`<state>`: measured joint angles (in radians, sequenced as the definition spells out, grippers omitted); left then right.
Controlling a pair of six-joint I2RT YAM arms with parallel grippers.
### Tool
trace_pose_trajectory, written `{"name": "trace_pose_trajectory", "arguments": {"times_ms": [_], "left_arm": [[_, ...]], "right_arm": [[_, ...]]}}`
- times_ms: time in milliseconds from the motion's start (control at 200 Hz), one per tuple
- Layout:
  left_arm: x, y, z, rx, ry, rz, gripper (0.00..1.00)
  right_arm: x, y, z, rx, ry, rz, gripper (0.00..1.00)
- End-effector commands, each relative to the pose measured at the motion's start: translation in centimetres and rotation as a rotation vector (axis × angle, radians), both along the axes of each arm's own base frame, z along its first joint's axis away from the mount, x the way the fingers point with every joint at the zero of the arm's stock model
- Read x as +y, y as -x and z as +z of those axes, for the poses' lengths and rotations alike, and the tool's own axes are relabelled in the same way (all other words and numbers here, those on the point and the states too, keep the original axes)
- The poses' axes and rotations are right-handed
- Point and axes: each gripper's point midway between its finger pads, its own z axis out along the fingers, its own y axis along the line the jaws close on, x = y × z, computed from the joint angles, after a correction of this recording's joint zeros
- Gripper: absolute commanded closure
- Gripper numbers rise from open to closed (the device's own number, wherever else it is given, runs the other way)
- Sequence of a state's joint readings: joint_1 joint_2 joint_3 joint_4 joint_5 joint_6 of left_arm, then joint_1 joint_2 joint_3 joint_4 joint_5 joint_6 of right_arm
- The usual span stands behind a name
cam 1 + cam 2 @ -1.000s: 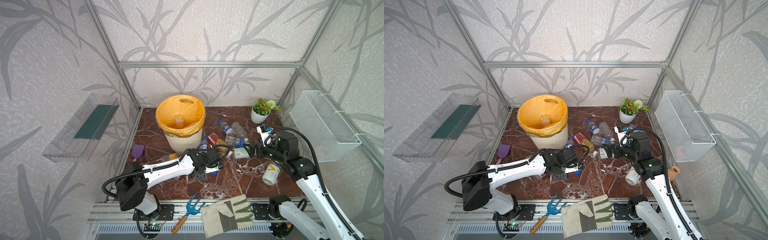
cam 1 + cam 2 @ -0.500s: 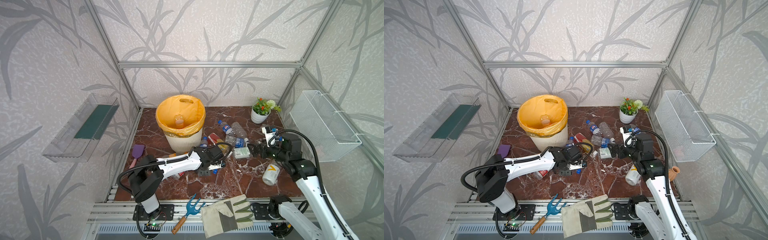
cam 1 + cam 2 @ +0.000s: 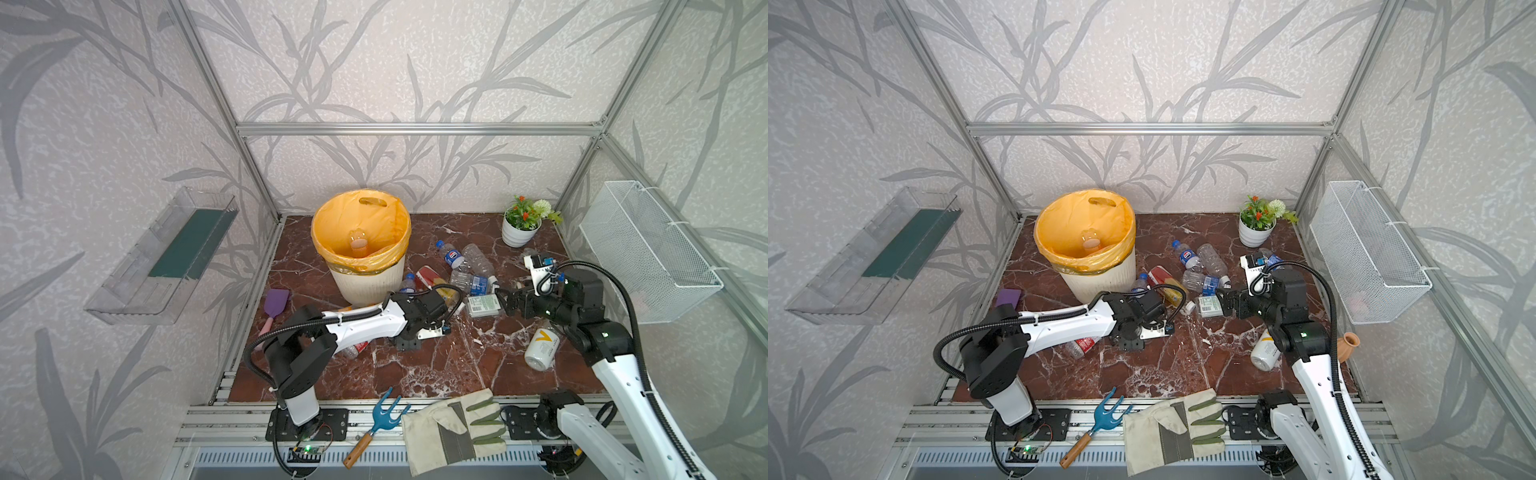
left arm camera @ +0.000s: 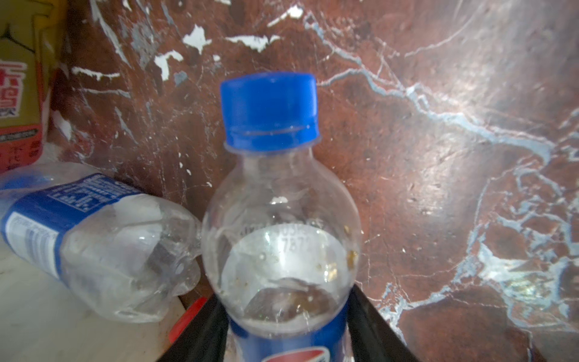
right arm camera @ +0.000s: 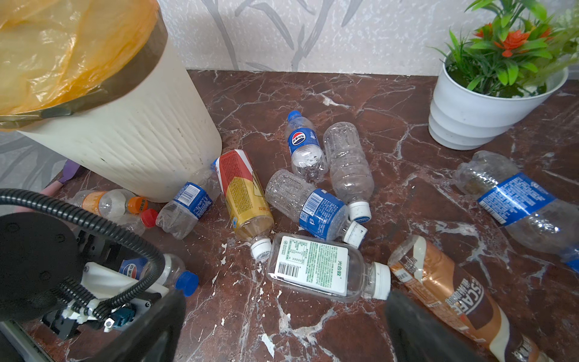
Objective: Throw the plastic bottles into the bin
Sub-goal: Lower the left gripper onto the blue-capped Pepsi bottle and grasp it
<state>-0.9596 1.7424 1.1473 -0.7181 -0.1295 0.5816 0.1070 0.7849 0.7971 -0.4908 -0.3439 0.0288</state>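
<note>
Left claw (image 4: 283, 316) pinches clear blue-capped plastic bottle (image 4: 279, 225) at its blue label, on red-brown marble floor (image 4: 438, 150) | right claw (image 5: 283, 297) spread wide, held high above the floor | other plastic bottles (image 5: 313, 210) scattered beside round cream ribbed bin with orange liner (image 3: 365, 286), one more bottle (image 3: 358, 246) inside

A potted plant (image 3: 518, 235) is set in the marble slab's (image 3: 436, 365) far right corner, a purple spatula (image 3: 275, 301) at its left edge; a hand rake (image 3: 384, 419) and work glove (image 3: 449, 428) are laid past its front edge.
</note>
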Motion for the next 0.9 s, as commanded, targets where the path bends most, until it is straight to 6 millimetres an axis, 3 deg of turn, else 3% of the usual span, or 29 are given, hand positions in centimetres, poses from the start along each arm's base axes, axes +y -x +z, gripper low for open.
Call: {"name": "trace_pose_trajectory", "arguments": {"times_ms": [0, 435, 895], "left_arm": [[-0.4, 1.2, -1.4, 0.085, 0.004, -0.014, 0.42], [-0.9, 2.7, -3.4, 0.182, 0.017, 0.008, 0.41], [-1.2, 2.9, -4.5, 0.213, 0.007, 0.010, 0.40]], "right_arm": [[-0.2, -0.1, 0.2, -0.015, 0.004, -0.009, 0.01], [-0.1, -0.2, 0.0, -0.004, -0.013, -0.008, 0.01], [0.0, -0.2, 0.0, -0.007, -0.024, -0.001, 0.01]]}}
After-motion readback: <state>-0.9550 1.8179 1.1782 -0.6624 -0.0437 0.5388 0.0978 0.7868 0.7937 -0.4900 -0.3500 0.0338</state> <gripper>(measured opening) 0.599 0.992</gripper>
